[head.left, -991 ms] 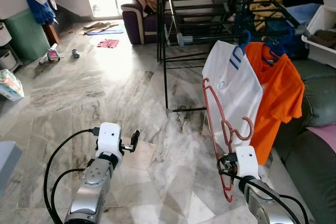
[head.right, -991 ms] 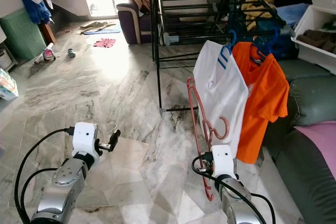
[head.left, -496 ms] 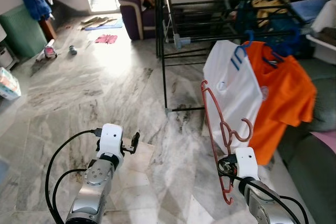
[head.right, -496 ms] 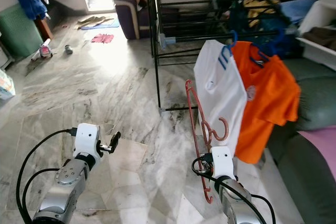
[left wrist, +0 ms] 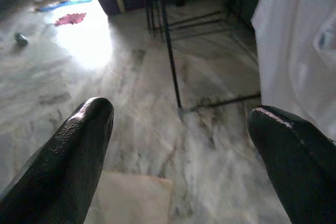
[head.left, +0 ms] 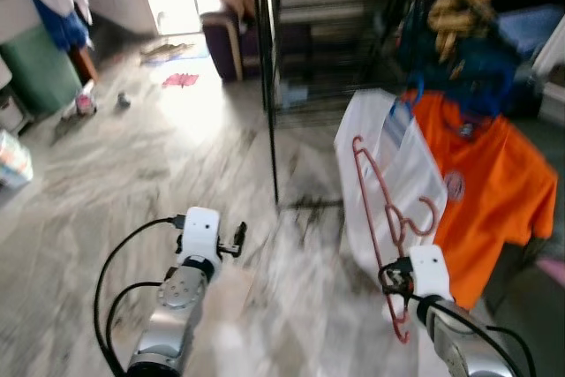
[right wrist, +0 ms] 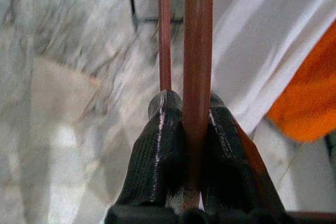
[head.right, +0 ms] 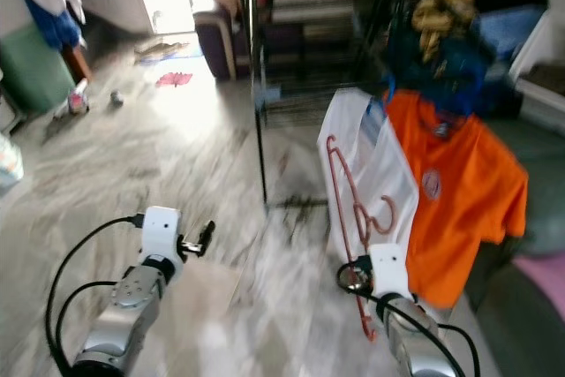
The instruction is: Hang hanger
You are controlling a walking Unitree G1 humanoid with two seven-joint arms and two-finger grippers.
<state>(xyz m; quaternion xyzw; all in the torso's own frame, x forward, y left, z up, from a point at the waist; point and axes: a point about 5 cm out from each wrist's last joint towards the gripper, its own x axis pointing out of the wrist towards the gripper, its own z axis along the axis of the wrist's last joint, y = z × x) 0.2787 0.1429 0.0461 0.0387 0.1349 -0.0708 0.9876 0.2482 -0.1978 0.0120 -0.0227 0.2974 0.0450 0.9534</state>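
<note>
Silver arms, white wrists, black cables.

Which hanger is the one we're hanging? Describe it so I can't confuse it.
Find the black drying rack and the white shirt on it. In front, the right claw is shut on a bare red hanger; the others are blue and carry clothes.

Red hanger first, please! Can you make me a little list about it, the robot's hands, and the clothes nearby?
Red plastic hanger: upright, empty, hook out to the right.
Right gripper: fingers shut on the hanger's thin bar.
Left gripper: fingers apart, holding nothing, above the marble floor.
White shirt: hanging right behind the hanger.
Orange T-shirt: hanging beside the white one.
Black metal drying rack: behind both shirts.
</note>
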